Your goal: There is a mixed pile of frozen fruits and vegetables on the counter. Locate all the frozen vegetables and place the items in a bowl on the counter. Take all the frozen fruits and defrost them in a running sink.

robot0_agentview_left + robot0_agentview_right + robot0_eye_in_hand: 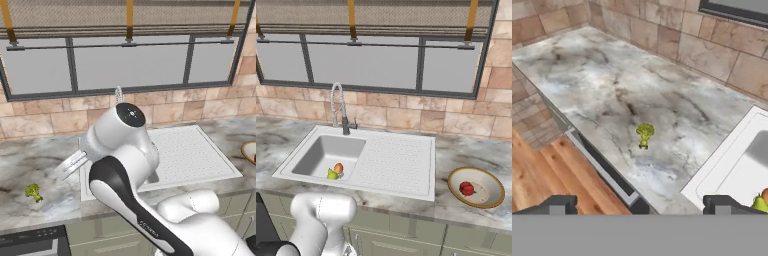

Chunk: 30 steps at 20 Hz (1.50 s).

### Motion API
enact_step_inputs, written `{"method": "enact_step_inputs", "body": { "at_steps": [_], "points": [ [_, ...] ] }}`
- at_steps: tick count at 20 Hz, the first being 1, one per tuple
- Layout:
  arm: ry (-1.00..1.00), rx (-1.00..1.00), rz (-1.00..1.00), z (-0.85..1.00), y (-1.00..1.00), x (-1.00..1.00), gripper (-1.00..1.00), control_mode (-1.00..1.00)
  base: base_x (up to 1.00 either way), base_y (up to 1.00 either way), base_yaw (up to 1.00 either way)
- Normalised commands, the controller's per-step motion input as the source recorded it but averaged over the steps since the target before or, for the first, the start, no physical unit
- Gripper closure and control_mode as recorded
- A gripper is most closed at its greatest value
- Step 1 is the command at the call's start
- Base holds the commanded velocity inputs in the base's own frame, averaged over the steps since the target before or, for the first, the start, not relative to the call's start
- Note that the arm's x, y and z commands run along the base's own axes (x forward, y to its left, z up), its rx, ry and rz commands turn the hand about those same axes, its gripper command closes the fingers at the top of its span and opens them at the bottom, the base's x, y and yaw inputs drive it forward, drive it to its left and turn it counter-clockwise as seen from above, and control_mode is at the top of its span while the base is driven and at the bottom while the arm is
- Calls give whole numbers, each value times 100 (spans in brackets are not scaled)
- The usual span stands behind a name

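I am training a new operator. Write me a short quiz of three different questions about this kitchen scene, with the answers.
1. True or false: the broccoli lies in the bowl.
2. How many fruits lie in the sink?
3. The red piece is: A) on the counter, B) in the bowl, C) in the pincer.

Key: 1 false, it lies on the counter left of the sink. 2 two. 3 B.
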Motion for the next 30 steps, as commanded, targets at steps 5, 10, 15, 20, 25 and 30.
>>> {"method": "enact_step_inputs", "body": {
  "at_steps": [5,10,15,20,25,30],
  "points": [
    [-7,-2,8,-2,9,2,-100,-100,0,0,0],
    [-8,-6,5,-1,10,0,-100,-100,0,0,0],
    [-5,-5,2,-11,8,0,-100,-100,0,0,0],
    [-8,-2,3,-3,6,0,-100,-100,0,0,0],
    [-6,0,1,-5,3,0,-100,-100,0,0,0],
    [-3,0,0,-5,0,0,-100,-100,0,0,0]
  ]
}}
